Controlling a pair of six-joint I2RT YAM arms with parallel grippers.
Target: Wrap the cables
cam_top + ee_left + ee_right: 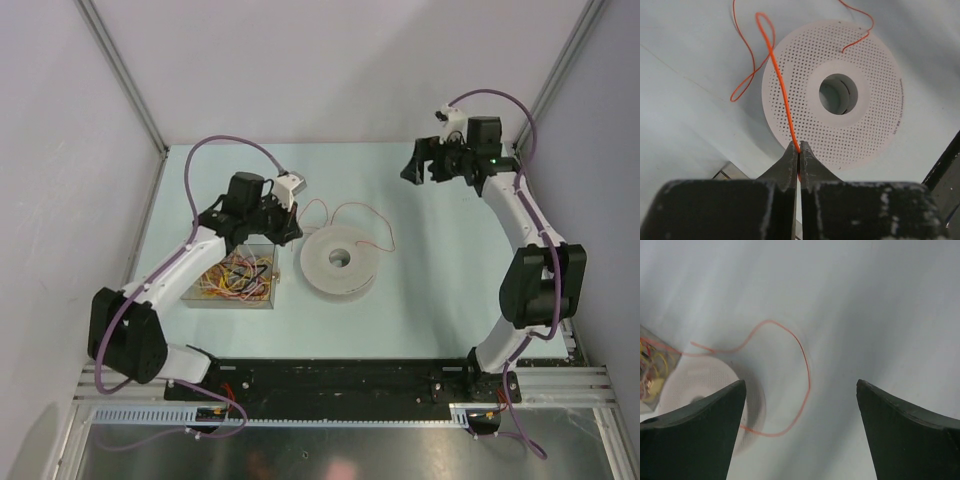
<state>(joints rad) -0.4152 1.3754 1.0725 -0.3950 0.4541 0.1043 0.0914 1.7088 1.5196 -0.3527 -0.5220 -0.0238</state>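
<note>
Over the spool (875,115), the left gripper (799,148) pinches an orange cable (781,90), the right gripper (801,430) spread wide; tugging could slip the wire free.

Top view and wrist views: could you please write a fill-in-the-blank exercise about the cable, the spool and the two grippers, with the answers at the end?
1. The left gripper is shut on a thin ____ cable.
2. The right gripper holds nothing and its jaws stand ____.
3. The round spool has many small holes and is ____ in colour.
4. In the top view, the clear box of spare cables stands to the ____ of the spool.
Answers: orange; open; white; left.
</note>
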